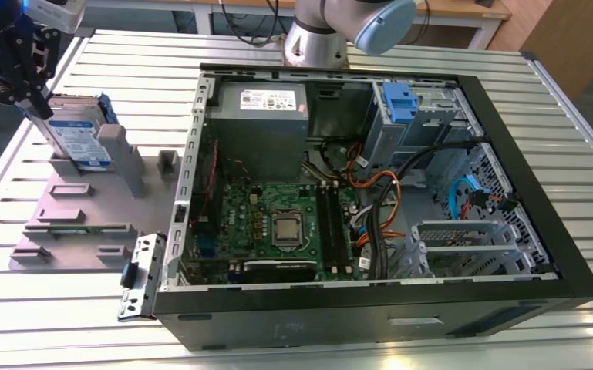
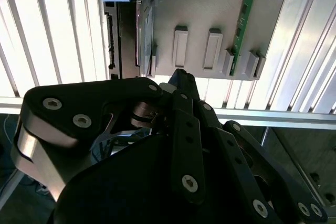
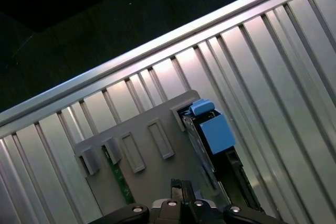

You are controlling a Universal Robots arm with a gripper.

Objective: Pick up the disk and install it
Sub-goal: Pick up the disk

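From where I stand, the disk (image 1: 75, 139) has not been picked up. It stands on edge in a slot of the grey fixture (image 1: 80, 223) on the slatted table (image 1: 548, 92), at the left of the exterior view, well apart from the open computer case (image 1: 379, 302) where it presumably belongs. The gripper (image 1: 34, 100) hangs at the upper left of that frame, close over the disk's top corner, and I can't say whether it touches. In both wrist views the fingers (image 3: 175, 186) look drawn together with nothing between them. Their tips seem to sit over the fixture just beside the disk (image 3: 212, 129) rather than astride it. That is what worries me: coming down closed like that, the gripper (image 2: 178, 77) would knock the drive's edge or strike the fixture's raised blocks instead of straddling the disk (image 2: 128, 35). A grip that catches only the blue carrier or one corner could tilt the drive in its slot, so it jams or slips out. The green circuit strip (image 2: 244, 19) slotted nearby could be clipped too. Later, the tangle of cables (image 1: 379, 193) beside the drive bay (image 1: 397, 100) looks ready to snag anything lowered in.
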